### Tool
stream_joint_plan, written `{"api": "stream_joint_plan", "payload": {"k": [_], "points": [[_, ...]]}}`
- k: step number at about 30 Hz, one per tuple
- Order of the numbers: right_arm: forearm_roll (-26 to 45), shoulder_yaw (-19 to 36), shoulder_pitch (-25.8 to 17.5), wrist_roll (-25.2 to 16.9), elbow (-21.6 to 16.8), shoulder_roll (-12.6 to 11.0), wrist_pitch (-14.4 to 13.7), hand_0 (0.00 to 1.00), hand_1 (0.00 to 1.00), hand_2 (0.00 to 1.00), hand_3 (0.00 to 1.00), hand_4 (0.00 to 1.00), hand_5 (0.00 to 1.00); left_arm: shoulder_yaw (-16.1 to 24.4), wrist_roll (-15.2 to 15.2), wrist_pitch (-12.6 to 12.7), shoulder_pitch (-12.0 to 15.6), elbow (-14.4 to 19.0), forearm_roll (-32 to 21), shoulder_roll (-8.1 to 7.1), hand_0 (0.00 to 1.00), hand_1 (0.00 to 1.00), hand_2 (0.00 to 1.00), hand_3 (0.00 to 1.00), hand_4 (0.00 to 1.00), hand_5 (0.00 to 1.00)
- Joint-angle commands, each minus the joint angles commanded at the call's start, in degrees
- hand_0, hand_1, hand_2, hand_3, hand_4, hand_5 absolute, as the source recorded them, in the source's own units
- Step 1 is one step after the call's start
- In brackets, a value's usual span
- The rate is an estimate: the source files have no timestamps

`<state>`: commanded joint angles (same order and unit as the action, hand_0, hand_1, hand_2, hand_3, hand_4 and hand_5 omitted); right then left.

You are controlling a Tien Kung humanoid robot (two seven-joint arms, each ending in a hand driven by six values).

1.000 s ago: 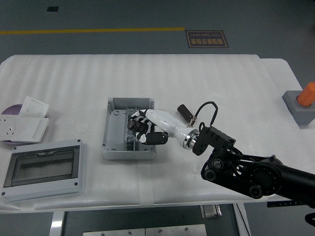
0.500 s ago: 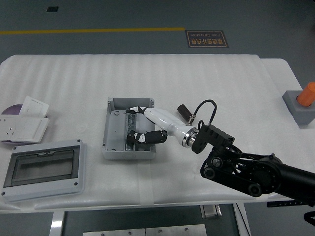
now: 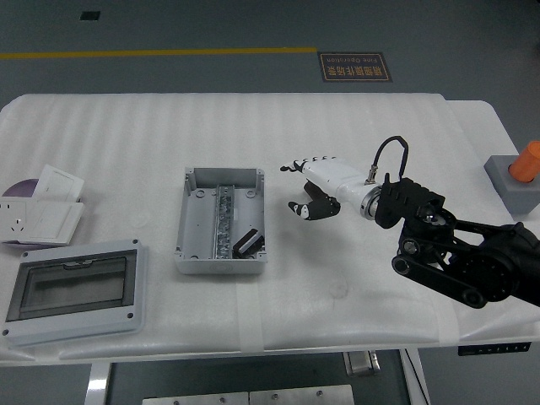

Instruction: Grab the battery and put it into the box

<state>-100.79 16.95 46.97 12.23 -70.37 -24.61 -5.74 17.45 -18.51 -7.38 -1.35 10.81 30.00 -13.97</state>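
Since the earlier frames the right robot hand [image 3: 310, 187] has left the box [image 3: 221, 220] and now sits to the box's right, above the table [image 3: 363, 126], fingers loosely spread and holding nothing. The battery [image 3: 247, 242], previously in that hand's grasp inside the box, now lies on the box floor in the lower right corner, beside the central metal rail [image 3: 224, 221].

Count: two batteries, one open grey box, one separate lid with a clear window [image 3: 74, 289] at the table's near left, one white socket plate [image 3: 40, 221] with papers at the left edge, one grey block carrying an orange item [image 3: 529, 159] at the far right.

The battery in the box is a short dark bar, lying tilted; its long axis runs diagonally from lower left to upper right.
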Motion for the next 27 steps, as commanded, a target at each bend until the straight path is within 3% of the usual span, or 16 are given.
{"api": "stream_joint_plan", "payload": {"k": [9,11,27], "points": [[-6.1,-4.6,3.8,1.6,2.6,-0.6,4.0,0.885,0.895,0.849,0.923,0.662,0.364,0.0,0.0,0.0,-0.3,0.0,0.3,-0.06,0.603,0.665,0.547,0.548,0.548,0.470],[-6.5,-5.6,4.5,1.8,3.2,-0.4,4.5,0.889,0.897,0.876,0.961,0.674,0.364,0.1,-0.1,0.0,-0.4,0.0,0.4,-0.09,0.603,0.664,0.544,0.549,0.537,0.466],[-7.3,-11.3,7.6,3.0,7.2,2.2,6.3,0.897,0.901,0.944,0.998,0.688,0.333,-0.2,0.0,-0.1,-1.1,0.1,0.8,-0.29,0.601,0.664,0.545,0.547,0.500,0.458]]}}
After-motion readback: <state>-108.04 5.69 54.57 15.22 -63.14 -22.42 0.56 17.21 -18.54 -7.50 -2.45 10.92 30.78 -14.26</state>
